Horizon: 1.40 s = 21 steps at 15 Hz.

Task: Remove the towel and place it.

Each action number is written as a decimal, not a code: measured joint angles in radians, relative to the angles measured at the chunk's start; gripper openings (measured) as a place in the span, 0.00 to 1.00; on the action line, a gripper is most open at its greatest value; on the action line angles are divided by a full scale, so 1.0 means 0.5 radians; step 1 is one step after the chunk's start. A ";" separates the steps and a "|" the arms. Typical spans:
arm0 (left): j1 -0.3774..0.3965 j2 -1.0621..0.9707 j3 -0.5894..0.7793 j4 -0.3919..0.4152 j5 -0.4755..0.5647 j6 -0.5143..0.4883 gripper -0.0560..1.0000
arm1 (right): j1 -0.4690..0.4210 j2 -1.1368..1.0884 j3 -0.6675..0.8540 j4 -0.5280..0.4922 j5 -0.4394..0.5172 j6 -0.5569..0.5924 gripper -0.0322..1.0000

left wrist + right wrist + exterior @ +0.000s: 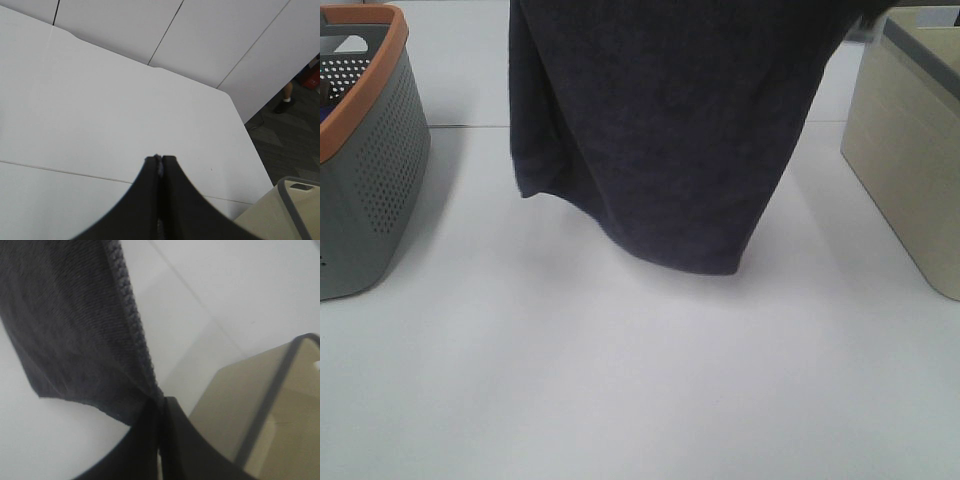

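One smooth white table [620, 400] fills the foreground. Over it hangs the one towel [670, 130], dark navy-grey terry, spread wide at the top and narrowing to a curved lower hem. It hangs between two containers. On the left is a grey perforated plastic basket [370, 170] with an orange rim, and on the right a plain beige bin [910, 170] with a grey rim. There are two grippers. The right gripper [160, 405] is pinched tight on the towel's ribbed edge. The left gripper [160, 161] is likewise closed, with a thin sliver of grey cloth caught between its black tips.
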 joint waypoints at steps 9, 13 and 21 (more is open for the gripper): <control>0.000 0.002 0.520 1.392 -0.058 -1.858 0.05 | -0.240 0.406 -0.214 -0.072 -0.340 -0.018 0.05; 0.046 0.306 0.502 2.250 -0.104 -2.744 0.05 | -0.530 0.626 -0.262 0.040 -0.828 -0.012 0.05; 0.392 0.694 0.074 2.340 -0.518 -2.520 0.05 | -0.600 1.098 -0.708 0.242 -0.964 0.026 0.05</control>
